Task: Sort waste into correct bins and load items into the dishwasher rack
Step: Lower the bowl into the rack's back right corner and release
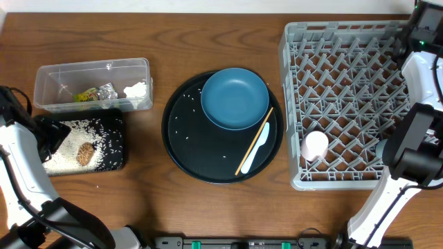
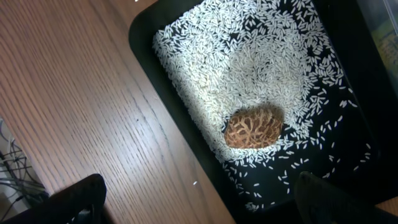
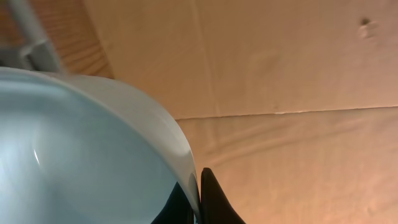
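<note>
With right gripper (image 3: 198, 202) pinched on pale glossy bowl (image 3: 81, 143) over far right corner of grey plastic dishwasher rack (image 1: 346, 183), lower edgewise between pegs, clear of white cup (image 1: 315, 146). Leave left gripper (image 2: 199, 199) spread, empty.

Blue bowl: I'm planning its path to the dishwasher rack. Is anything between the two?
A chopstick and white spoon lie on the black plate at the blue bowl's rack side; nothing else shows before the rack.
</note>
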Tool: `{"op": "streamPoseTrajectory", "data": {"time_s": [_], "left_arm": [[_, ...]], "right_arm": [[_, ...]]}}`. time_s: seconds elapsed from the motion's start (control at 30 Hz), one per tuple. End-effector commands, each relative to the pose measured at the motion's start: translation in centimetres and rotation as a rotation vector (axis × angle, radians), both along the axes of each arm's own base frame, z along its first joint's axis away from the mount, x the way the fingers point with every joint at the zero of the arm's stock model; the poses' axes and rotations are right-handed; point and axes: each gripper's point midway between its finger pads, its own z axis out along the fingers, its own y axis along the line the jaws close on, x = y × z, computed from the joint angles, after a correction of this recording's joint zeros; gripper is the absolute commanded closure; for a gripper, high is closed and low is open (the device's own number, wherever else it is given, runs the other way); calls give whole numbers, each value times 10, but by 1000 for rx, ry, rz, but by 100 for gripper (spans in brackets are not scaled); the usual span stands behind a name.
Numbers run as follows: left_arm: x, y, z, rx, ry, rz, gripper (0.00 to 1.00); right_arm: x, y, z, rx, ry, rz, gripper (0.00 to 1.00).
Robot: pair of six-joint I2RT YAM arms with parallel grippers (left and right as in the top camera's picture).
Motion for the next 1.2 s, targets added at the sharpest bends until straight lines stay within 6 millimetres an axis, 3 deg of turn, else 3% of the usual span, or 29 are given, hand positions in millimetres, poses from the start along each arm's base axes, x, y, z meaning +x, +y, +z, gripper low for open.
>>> {"op": "streamPoseTrajectory", "data": {"time_s": [0.0, 0.4, 0.63, 1.0, 1.17], "left_arm": [[-3, 3, 2, 17, 8, 13, 2], [-4, 3, 2, 17, 8, 13, 2], [-4, 3, 2, 17, 8, 13, 2], [-3, 3, 2, 17, 8, 13, 2], [-4, 3, 2, 17, 8, 13, 2]], "right_arm": [[2, 4, -14, 48, -99, -3, 99], [6, 11, -25, 104, -101, 25, 99], [8, -3, -13, 62, -22, 51, 99], [11, -6, -37, 112, -6, 73, 99], [3, -18, -28, 53, -4, 22, 99]]}}
